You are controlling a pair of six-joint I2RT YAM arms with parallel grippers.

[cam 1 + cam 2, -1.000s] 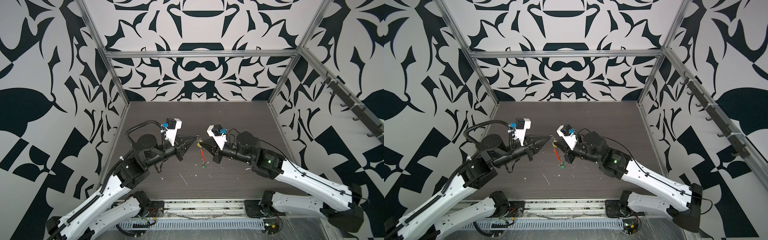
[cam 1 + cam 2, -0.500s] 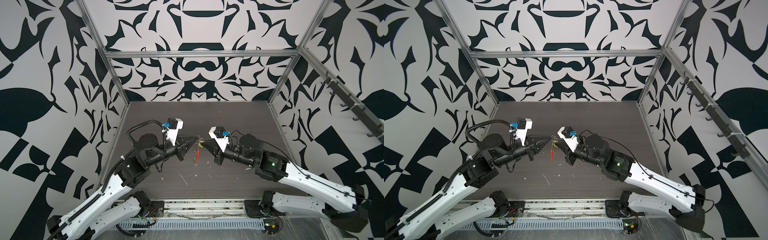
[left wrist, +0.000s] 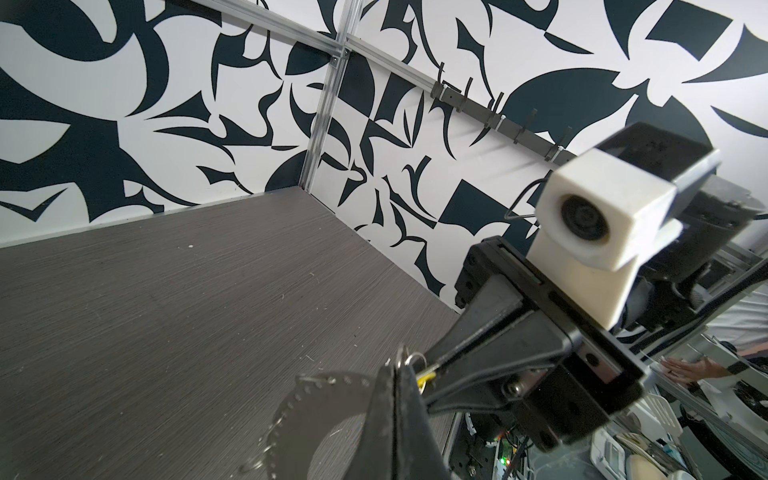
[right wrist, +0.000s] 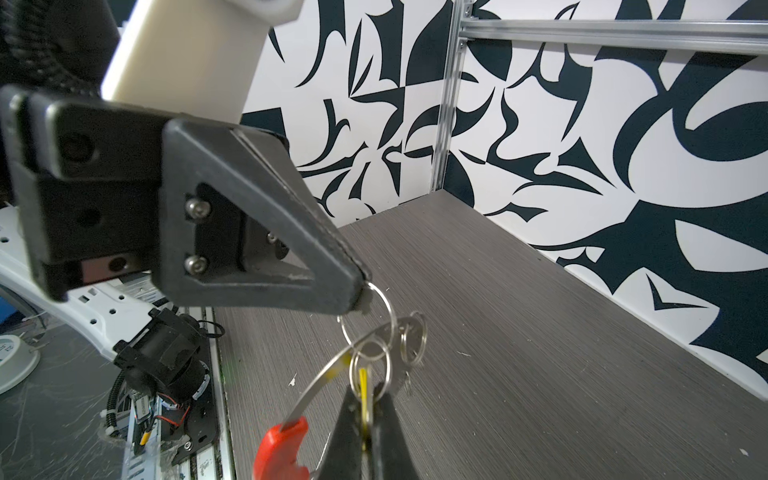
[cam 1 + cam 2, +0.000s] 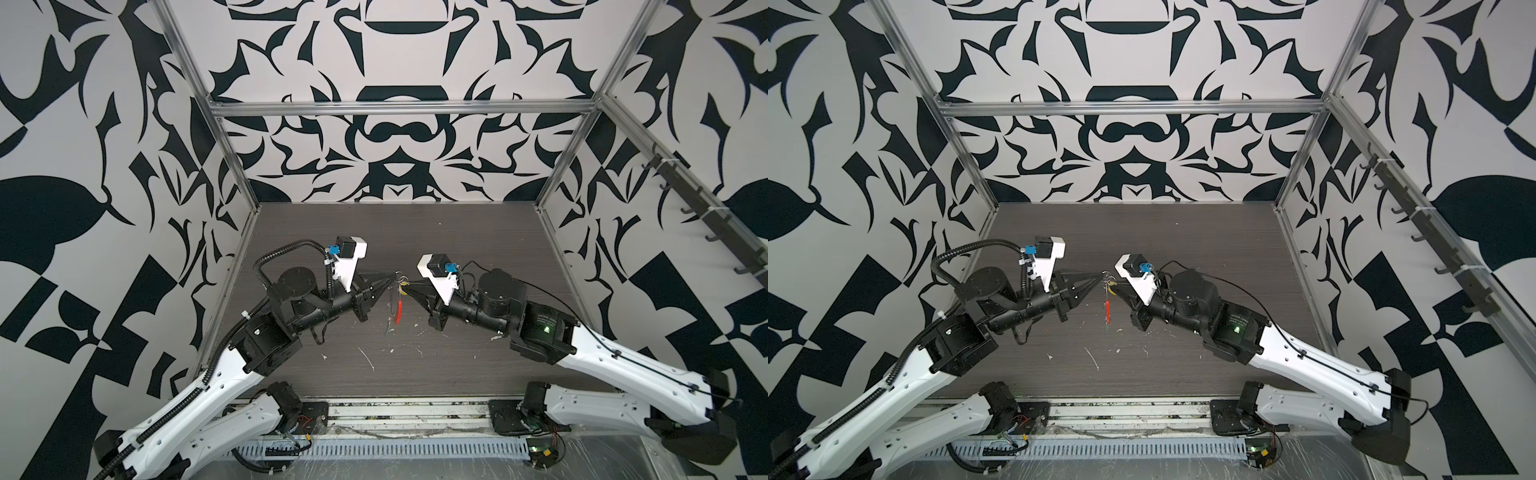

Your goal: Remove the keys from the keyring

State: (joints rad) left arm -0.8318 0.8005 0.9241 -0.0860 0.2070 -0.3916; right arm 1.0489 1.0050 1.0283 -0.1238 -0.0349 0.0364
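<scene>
My left jaws pinched a small loop (image 4: 384,307), my right jaws the yellow key (image 4: 364,386) — so the keyring (image 4: 309,395) hung between them, clear of the bench (image 4: 498,332), steadied for working the key off.

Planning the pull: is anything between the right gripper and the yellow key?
Nothing visible: the right gripper is shut on the yellow key, linked to the keyring; the left gripper pinches a small ring.
</scene>
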